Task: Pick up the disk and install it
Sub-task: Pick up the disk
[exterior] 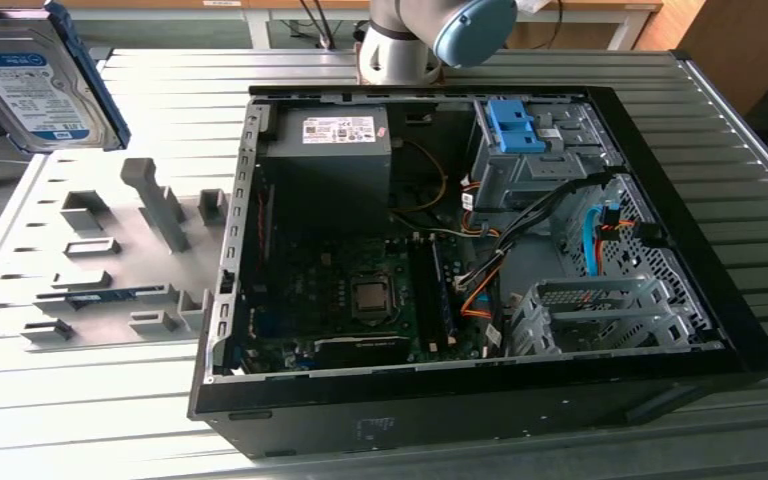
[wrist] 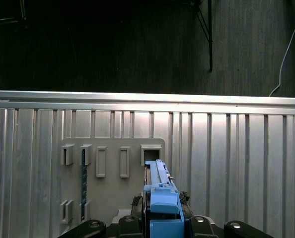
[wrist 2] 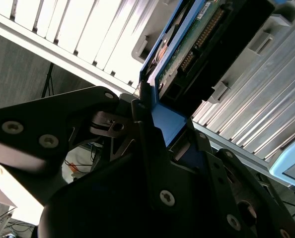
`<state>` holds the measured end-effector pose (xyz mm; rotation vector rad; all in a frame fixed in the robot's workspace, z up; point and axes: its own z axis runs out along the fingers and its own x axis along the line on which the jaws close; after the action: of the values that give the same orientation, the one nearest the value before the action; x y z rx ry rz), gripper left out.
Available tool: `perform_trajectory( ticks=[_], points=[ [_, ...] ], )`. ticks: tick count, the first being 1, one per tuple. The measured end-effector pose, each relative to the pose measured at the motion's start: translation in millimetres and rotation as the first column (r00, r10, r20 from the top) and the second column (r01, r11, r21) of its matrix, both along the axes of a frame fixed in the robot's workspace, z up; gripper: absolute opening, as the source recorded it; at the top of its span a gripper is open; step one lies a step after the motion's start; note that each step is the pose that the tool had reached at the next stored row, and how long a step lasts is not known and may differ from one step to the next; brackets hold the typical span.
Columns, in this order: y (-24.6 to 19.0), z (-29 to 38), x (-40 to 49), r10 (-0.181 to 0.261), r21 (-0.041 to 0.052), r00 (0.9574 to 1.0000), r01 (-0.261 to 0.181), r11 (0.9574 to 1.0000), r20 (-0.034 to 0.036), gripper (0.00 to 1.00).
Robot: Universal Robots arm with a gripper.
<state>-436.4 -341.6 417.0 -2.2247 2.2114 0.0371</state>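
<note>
Exterior view: disk point(exterior: 35, 80) held up in the air at ten o'clock from the open computer case point(exterior: 491, 412), label side showing. It is well clear of the grey holder plate point(exterior: 104, 275) and its upright tabs. Arm point(exterior: 418, 35) stands at twelve o'clock, behind the case rim. Metal cage point(exterior: 598, 312) sits at four o'clock inside the case.

Second wrist view: gripper point(wrist 2: 155, 116) clamped tight on the blue-edged end of the disk.

First wrist view: disk seen edge-on over the plate, ribbed table point(wrist: 237, 148) open on both sides.
</note>
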Motion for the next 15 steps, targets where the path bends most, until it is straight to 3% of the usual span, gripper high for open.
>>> perform_trajectory(
  ticks=[15],
  points=[
    [0.0,0.9,0.0,0.000,-0.0001,1.0000,0.000,1.0000,-0.0001,0.37]
  ],
)
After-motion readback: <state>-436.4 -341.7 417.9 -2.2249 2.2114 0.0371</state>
